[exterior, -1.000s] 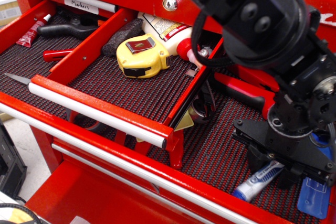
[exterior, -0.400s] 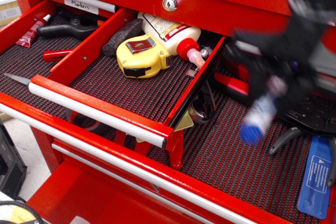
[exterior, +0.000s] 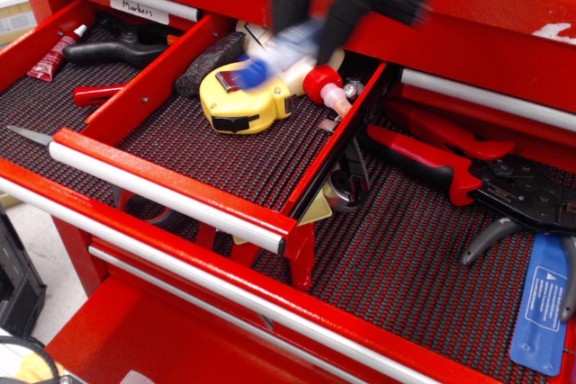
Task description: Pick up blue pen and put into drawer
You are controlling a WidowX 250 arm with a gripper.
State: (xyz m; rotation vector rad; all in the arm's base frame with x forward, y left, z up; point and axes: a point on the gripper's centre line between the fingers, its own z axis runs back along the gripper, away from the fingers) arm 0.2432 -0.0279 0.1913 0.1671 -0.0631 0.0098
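Observation:
My gripper (exterior: 310, 15) is blurred with motion at the top of the view, above the back of the narrow red drawer (exterior: 171, 182). It is shut on the blue pen (exterior: 281, 49), which hangs slanted with its blue end down-left, just over the yellow tape measure (exterior: 243, 96). The drawer stands open, with its silver bar handle (exterior: 162, 195) in front and its dark ribbed liner showing.
A white glue bottle with a red cap (exterior: 315, 74) and a dark block (exterior: 211, 60) lie at the drawer's back. The "Markers" drawer (exterior: 54, 78) is to the left. Red-handled pliers (exterior: 450, 168) and a flat blue packet (exterior: 540, 303) lie in the wide drawer on the right.
My gripper lifted the pen off the wide drawer's liner at the right and carried it up and left, to above the back of the narrow drawer.

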